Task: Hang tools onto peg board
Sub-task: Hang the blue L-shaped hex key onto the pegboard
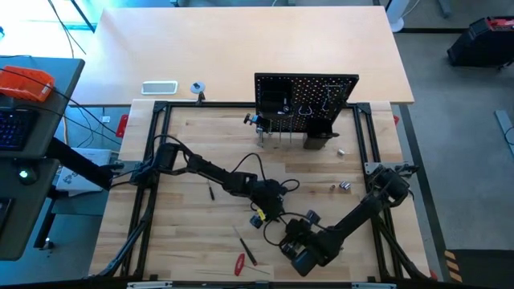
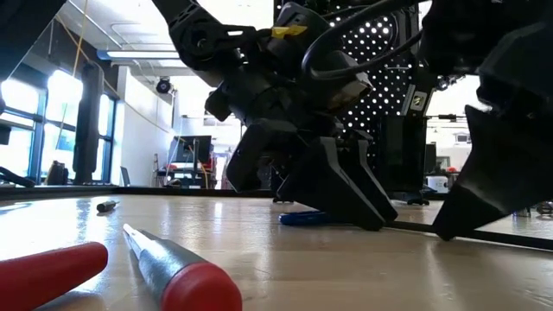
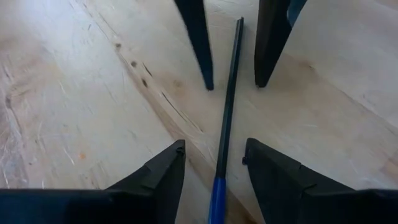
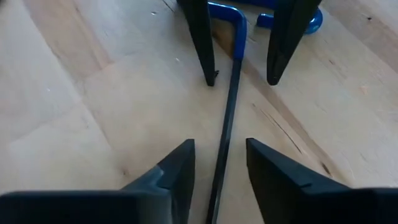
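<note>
Your two grippers face each other low over the wooden table [image 1: 193,144], near its front middle, with the blue-handled hex key [image 4: 227,118] lying flat on the wood between them. The left gripper [image 3: 214,165] straddles the key's blue end, its fingers [image 3: 158,177] parted and clear of the shaft on both sides — nothing is held. The right gripper [image 4: 217,162] straddles the dark metal shaft from the opposite end, its fingers [image 4: 177,165] likewise spread and not touching it. In the low view, both sets of fingertips reach down to the tabletop. The peg board [image 1: 306,103] stands upright at the table's far edge, well apart from the key. A red-handled hex key and a dark-handled screwdriver with a red end lie near the front edge.
</note>
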Available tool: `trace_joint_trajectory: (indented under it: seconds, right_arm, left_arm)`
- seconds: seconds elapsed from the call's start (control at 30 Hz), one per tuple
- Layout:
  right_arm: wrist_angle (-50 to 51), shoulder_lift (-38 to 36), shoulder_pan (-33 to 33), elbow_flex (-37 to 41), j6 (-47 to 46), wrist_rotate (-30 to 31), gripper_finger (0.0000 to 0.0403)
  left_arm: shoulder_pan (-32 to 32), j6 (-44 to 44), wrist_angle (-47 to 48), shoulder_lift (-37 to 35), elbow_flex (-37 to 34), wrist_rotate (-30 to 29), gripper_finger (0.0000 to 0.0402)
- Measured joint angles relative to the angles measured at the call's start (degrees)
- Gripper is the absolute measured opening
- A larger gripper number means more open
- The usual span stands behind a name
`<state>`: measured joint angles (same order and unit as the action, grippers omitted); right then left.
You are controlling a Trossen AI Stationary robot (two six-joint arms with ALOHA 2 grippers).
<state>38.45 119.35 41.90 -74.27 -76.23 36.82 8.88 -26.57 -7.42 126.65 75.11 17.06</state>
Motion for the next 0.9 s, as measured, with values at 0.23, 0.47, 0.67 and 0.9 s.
trace_joint_trajectory:
  seconds: [0.23,0.47,0.67,0.9]
  right_arm:
    - [-2.3,-0.5,-0.5,2.8,-0.9,-0.4,0.0134]
    - [-7.4,-0.5,-0.8,4.5,2.8,-1.1,0.0022]
    - [-7.0,-0.3,-1.0,4.0,5.7,-0.1,0.0006]
    - [-1.2,0.1,-1.7,1.1,8.7,1.5,0.0001]
  left_arm:
    - [-0.7,0.8,0.8,0.0,0.0,1.4,0.0165]
    - [-1.7,1.2,2.4,0.0,0.1,3.8,0.0165]
    - [-1.8,1.6,2.9,0.0,0.0,4.1,0.0165]
    - [-1.8,0.5,3.3,0.0,-0.1,4.1,0.0147]
